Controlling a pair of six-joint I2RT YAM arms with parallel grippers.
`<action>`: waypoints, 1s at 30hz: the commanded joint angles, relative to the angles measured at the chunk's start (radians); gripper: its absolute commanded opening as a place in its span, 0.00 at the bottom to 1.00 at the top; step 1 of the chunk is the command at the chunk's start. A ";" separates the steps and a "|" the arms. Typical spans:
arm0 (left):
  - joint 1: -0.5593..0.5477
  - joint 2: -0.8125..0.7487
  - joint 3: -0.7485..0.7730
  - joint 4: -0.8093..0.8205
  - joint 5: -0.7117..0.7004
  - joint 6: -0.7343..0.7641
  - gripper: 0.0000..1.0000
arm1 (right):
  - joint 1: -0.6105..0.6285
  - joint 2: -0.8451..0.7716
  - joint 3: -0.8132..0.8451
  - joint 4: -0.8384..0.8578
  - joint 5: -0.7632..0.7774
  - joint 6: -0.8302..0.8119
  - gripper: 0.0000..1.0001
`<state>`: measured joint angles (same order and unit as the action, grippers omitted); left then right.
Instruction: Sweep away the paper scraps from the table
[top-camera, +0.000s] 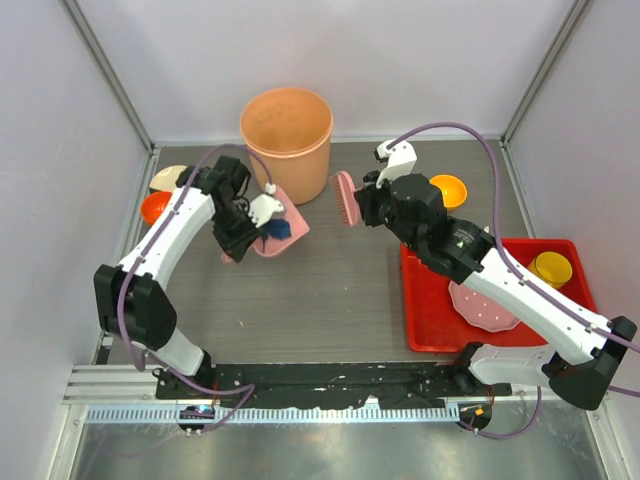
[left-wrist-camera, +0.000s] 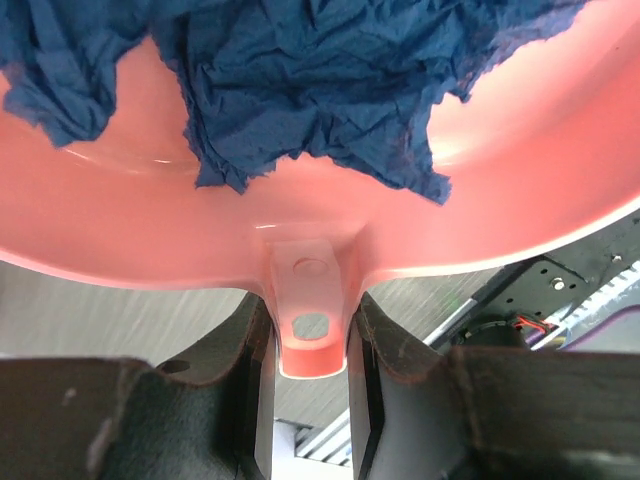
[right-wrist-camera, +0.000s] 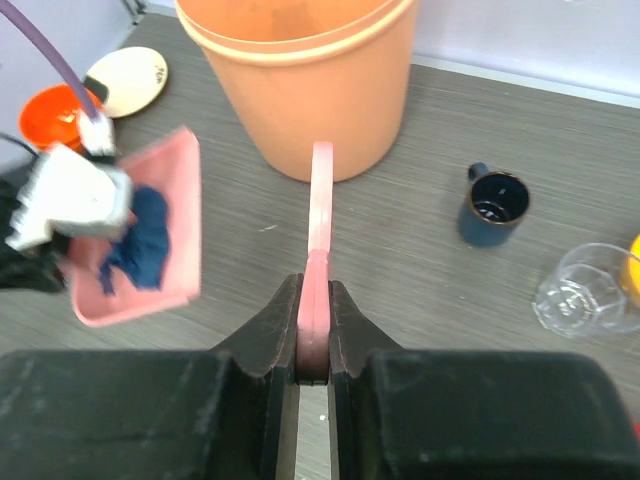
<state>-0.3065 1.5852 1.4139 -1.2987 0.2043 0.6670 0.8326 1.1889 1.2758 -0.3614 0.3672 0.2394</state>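
My left gripper is shut on the handle of a pink dustpan, held at the left middle of the table. Crumpled blue paper scraps lie inside the pan. My right gripper is shut on the thin handle of a pink brush, raised to the right of the dustpan. No other scraps show on the table.
A tall orange bin stands at the back behind both tools. A red tray with a pink plate and yellow bowl sits right. Orange bowls, a cream plate, a dark mug and a clear glass stand around.
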 joint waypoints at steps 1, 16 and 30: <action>0.006 -0.025 0.227 -0.062 -0.095 -0.090 0.00 | -0.001 -0.028 0.016 -0.011 0.070 -0.074 0.01; 0.003 0.518 1.146 0.044 -0.819 -0.083 0.00 | -0.001 -0.048 -0.038 -0.016 0.105 -0.120 0.01; -0.129 0.346 0.541 1.353 -1.214 0.850 0.00 | -0.001 -0.060 -0.073 0.001 0.113 -0.147 0.01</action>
<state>-0.4046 2.0468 2.1052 -0.5320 -0.8974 1.0225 0.8318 1.1671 1.2034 -0.4198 0.4561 0.1139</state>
